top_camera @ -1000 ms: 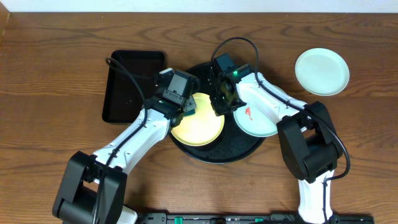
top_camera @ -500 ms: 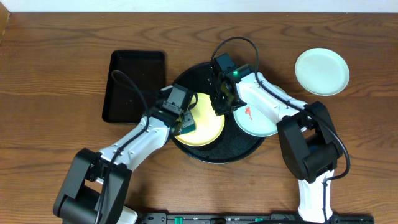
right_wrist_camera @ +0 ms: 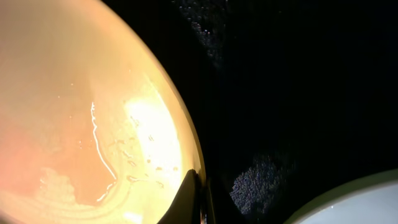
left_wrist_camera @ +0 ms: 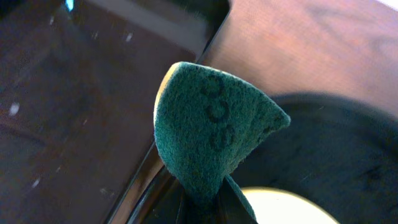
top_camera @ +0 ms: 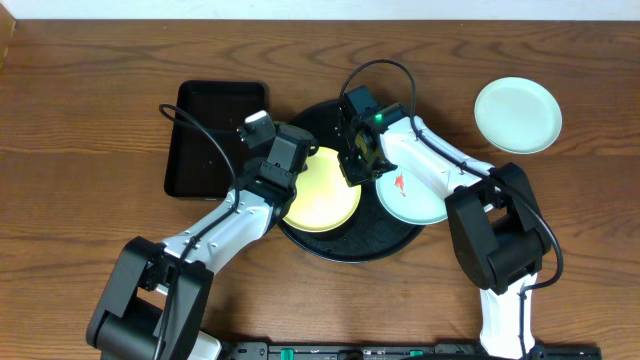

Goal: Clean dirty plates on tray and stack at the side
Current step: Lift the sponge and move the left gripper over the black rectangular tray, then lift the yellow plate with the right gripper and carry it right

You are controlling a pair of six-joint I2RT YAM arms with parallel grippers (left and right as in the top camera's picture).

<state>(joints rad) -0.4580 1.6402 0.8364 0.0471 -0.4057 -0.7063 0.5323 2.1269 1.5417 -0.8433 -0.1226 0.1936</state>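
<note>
Plates lie in two places: a yellow plate point(top_camera: 322, 192) and a smeared mint plate point(top_camera: 410, 190) sit side by side on the round black tray point(top_camera: 350, 250); a second mint plate point(top_camera: 517, 115) rests alone on the bare wood at the far right, well apart from that tray. Left gripper point(left_wrist_camera: 208, 202) pinches a folded green sponge point(left_wrist_camera: 211, 130) by its lower end, over the round tray's left rim, just beside the rectangular black tray point(top_camera: 205, 140); right gripper point(right_wrist_camera: 198, 200) has its fingers pressed together on the yellow plate's rim.
</note>
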